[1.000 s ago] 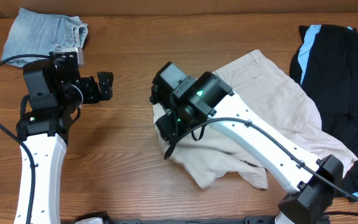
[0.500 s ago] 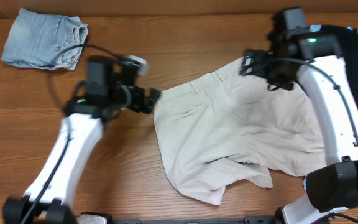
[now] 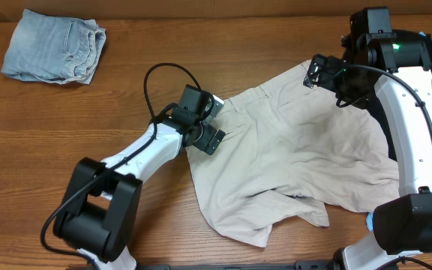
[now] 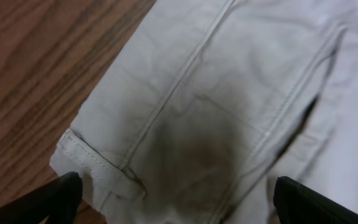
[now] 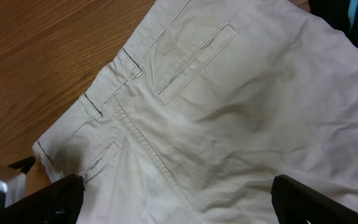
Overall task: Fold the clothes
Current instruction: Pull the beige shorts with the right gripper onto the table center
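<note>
Overhead hides what wrist views show: left gripper [image 4: 176,200] and right gripper [image 5: 176,194] gaping over beige shorts [image 3: 291,157], apparently empty.

Seemingly open tabletop [image 3: 51,120] beside shorts [image 3: 298,157]

Overall light: bright and even, coming down from above; the wood of the table [image 3: 276,67] glows warm
Glare: none, no blown-out spots anywhere
Shadows: a soft brownish patch sits on the beige shorts [image 4: 185,149] right under the left wrist camera; fainter grey patches lie in the folds in the right wrist view
Focus: overhead crisp; both wrist views a touch soft, the fingertips [image 4: 61,196] at the bottom corners just dark blurs
Dark end: the black garment [image 3: 418,82] swallows nearly all its detail
</note>
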`<state>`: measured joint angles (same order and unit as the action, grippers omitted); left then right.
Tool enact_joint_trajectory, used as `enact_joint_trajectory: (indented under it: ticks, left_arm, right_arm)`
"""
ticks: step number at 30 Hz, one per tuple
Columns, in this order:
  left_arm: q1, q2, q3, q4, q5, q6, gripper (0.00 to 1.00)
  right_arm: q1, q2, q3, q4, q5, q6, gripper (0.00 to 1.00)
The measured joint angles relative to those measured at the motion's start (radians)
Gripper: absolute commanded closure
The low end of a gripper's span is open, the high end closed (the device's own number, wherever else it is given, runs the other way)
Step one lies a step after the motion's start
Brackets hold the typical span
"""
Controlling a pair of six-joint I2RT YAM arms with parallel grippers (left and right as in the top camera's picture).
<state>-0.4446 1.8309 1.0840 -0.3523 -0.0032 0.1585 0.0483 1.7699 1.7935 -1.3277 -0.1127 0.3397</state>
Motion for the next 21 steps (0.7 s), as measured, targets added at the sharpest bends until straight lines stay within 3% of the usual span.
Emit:
enact_joint_trajectory:
  ticks: [7,12,16,21]
  left_arm:
    - [0.005,0.066,0.017,0.008,-0.099,-0.065,0.00]
    - [0.061,0.077,0.040,-0.037,-0.143,-0.217,0.00]
    - [0.237,0.077,0.060,-0.143,-0.151,-0.337,0.00]
    - [0.503,0.072,0.076,-0.275,-0.107,-0.378,0.00]
  right_arm:
    - [0.000,0.000,-0.001,0.006,0.000,0.000,0.00]
    - [0.000,0.000,-0.033,0.025,0.000,0.000,0.00]
    - [0.000,0.000,-0.083,0.055,-0.003,-0.001,0.00]
    - [0.000,0.006,-0.099,0.100,-0.045,0.000,0.00]
